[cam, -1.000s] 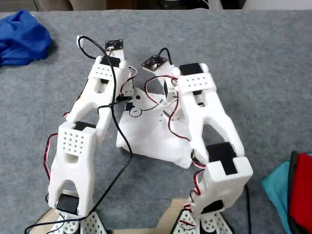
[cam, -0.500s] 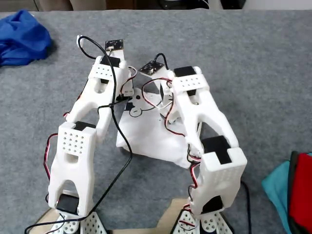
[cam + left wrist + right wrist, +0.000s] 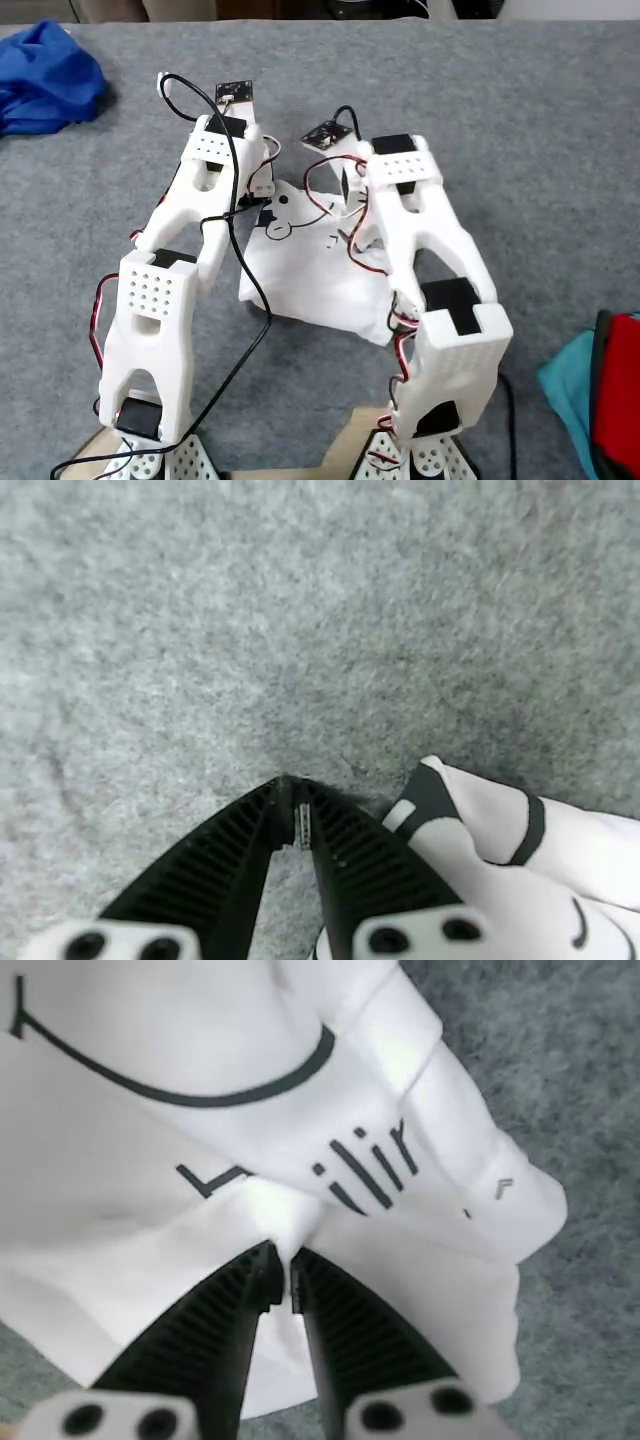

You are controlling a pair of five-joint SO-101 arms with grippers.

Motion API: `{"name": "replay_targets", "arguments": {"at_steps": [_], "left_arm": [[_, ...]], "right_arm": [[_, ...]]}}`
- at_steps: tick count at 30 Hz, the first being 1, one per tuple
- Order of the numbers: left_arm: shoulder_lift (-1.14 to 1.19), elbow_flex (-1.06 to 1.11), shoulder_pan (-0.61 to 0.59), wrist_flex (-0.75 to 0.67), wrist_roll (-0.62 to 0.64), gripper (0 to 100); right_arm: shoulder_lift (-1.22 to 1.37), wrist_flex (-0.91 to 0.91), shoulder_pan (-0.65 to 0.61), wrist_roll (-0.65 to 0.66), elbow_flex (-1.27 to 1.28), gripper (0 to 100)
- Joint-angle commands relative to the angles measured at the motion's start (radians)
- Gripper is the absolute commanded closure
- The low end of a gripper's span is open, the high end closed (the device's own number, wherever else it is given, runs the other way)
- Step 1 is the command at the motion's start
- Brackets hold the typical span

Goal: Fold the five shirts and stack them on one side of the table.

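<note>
A white shirt (image 3: pixel 310 275) with black print lies crumpled on the grey table (image 3: pixel 540 150) between my two arms. My left gripper (image 3: pixel 293 788) is shut, with its tips down on the bare table just beside the shirt's black-trimmed edge (image 3: pixel 480 815). My right gripper (image 3: pixel 280 1258) is shut on a puckered fold of the white shirt (image 3: pixel 330 1090), near its printed letters. In the high view the left arm (image 3: pixel 215 170) stands over the shirt's far left corner. The right arm (image 3: pixel 400 190) covers its right side.
A crumpled blue shirt (image 3: pixel 45 75) lies at the far left corner of the table. A teal shirt (image 3: pixel 570 385) and a red shirt (image 3: pixel 620 390) lie at the right edge near the front. Black and red cables (image 3: pixel 240 250) hang across the shirt.
The right arm swung a little to the left half a second ago and has come back to the right. The left arm has kept still.
</note>
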Motion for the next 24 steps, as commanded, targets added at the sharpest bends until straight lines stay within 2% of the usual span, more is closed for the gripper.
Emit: {"name": "replay_targets", "arguments": {"at_steps": [1, 10, 24], "left_arm": [[-0.008, -0.041, -0.040, -0.018, -0.003, 97], [-0.008, -0.041, -0.040, -0.018, -0.003, 97], [-0.008, -0.041, -0.040, -0.018, -0.003, 97]], "right_arm": [[-0.122, 0.040, 0.015, 0.002, -0.053, 99.3], [-0.295, 0.153, 0.010, 0.040, -0.016, 99.3], [-0.518, 0.086, 0.010, 0.072, 0.300, 99.3]]}}
